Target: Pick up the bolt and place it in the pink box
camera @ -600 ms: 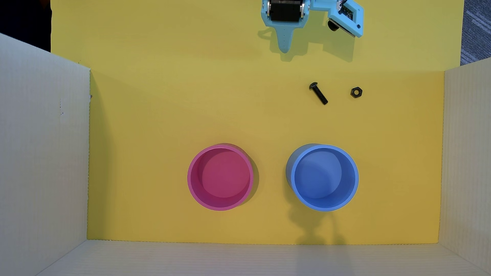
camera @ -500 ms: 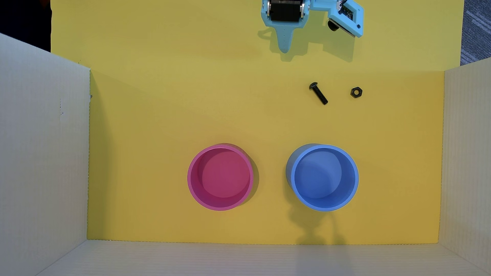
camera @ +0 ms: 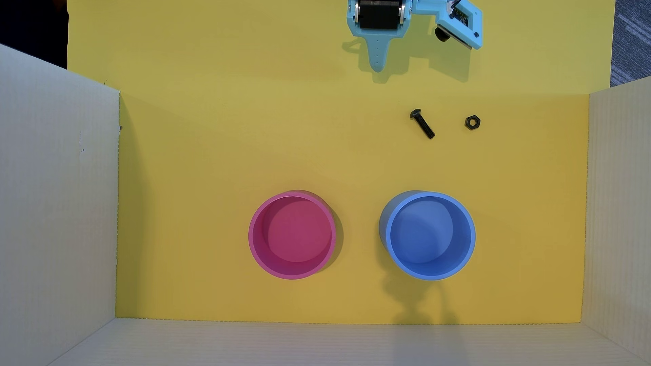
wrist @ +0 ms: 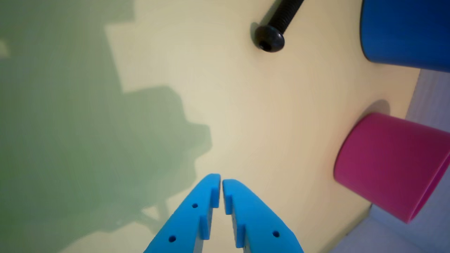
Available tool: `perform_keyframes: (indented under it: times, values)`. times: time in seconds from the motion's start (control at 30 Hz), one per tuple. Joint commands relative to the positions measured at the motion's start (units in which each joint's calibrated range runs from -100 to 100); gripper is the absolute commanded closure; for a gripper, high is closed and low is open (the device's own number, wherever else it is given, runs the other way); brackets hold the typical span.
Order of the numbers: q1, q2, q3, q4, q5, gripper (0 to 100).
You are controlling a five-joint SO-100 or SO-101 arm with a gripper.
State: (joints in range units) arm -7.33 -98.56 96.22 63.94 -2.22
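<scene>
2 round containers stand side by side on the yellow tabletop in the overhead view: the pink box left, a blue one right. the bolt lies flat beyond the blue one, a black nut near it. the end effector, pressed together and holding nothing, hovers apart from the bolt.

The claw hangs closed and empty over the desk; the bolt lies far ahead, pink box right.
</scene>
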Motion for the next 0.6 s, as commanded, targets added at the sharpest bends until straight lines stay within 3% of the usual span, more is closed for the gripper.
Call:
perform_keyframes:
  times: [0.0, 0.57]
  values:
    - [0.12, -0.26, -0.47, -0.66, 0.11, 99]
    - [-1.28, -0.26, -0.92, -0.41, 1.99, 99]
